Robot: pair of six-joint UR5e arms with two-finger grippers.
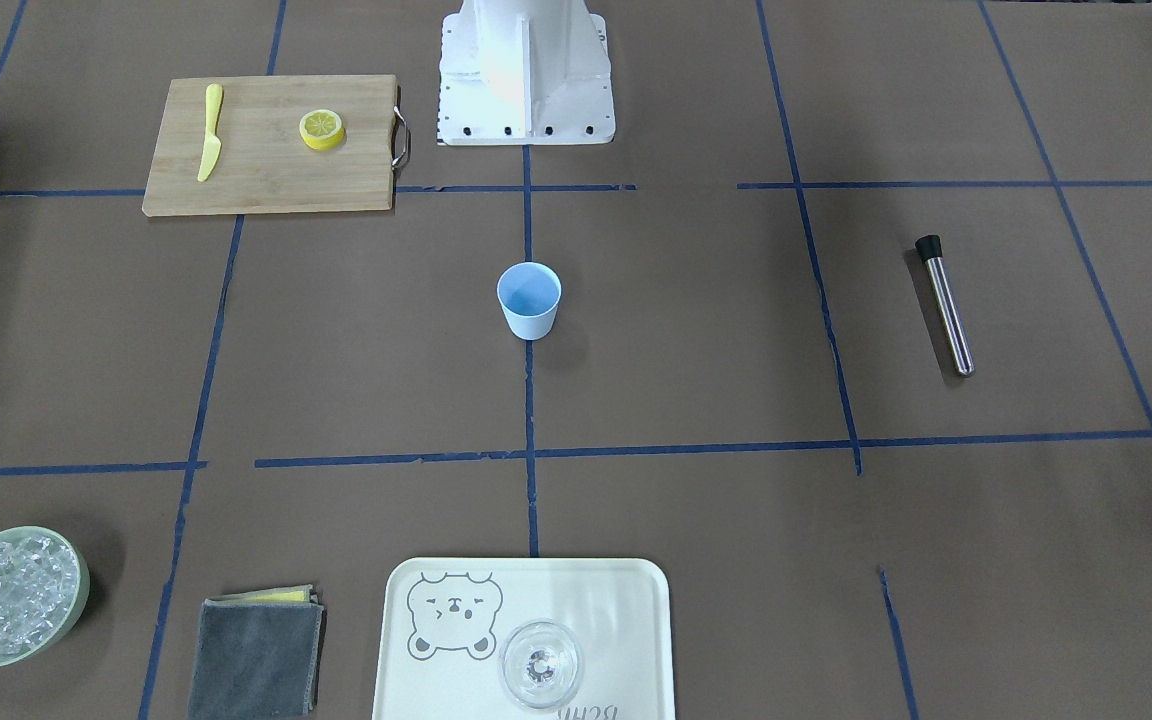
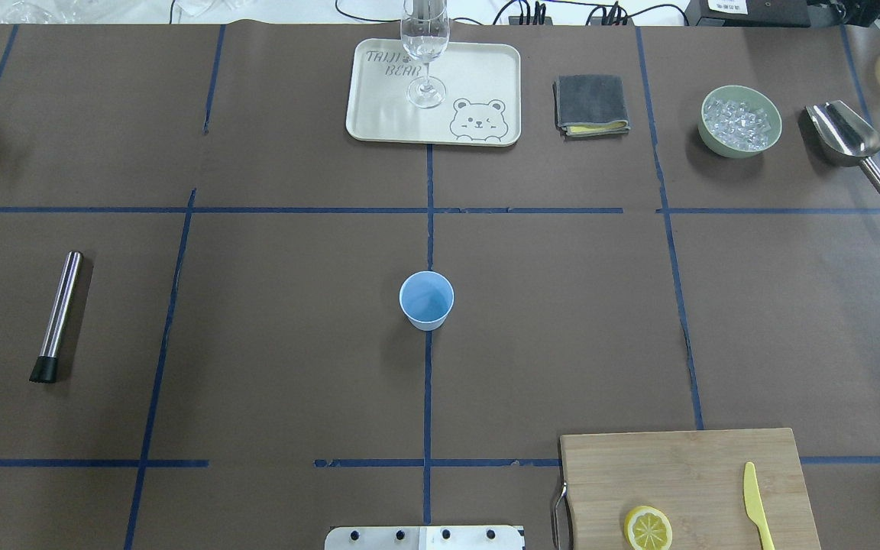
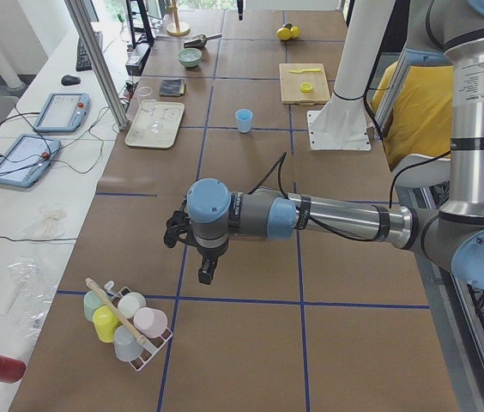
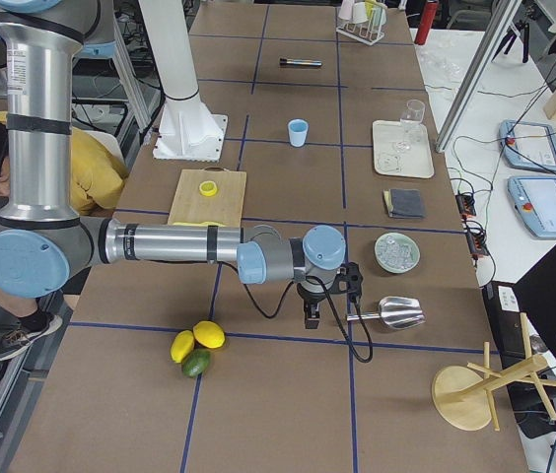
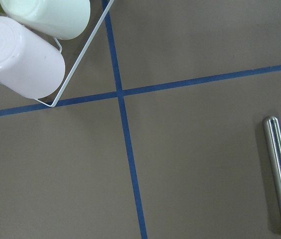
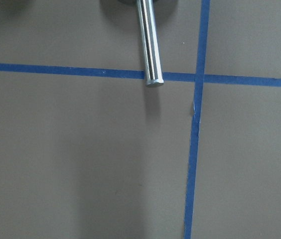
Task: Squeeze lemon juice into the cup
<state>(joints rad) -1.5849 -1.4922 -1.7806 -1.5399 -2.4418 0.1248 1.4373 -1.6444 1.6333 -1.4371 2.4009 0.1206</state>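
The light-blue cup [image 2: 426,299] stands upright and empty at the table's middle; it also shows in the front view [image 1: 529,300]. One yellow lemon slice [image 2: 648,528] lies flat on the wooden cutting board [image 2: 684,473], also seen in the front view [image 1: 322,128]. My left gripper [image 3: 204,273] hangs over the table's far left end near a cup rack, far from the cup. My right gripper [image 4: 310,317] hangs over the far right end beside a metal scoop. Both show only in the side views, so I cannot tell whether they are open or shut.
A yellow knife [image 2: 756,504] lies on the board. A steel muddler [image 2: 58,315] lies at the left. At the back are a tray [image 2: 379,114] with a clear glass [image 2: 425,53], a grey cloth [image 2: 591,104], a green ice bowl [image 2: 740,122] and a scoop [image 2: 849,141].
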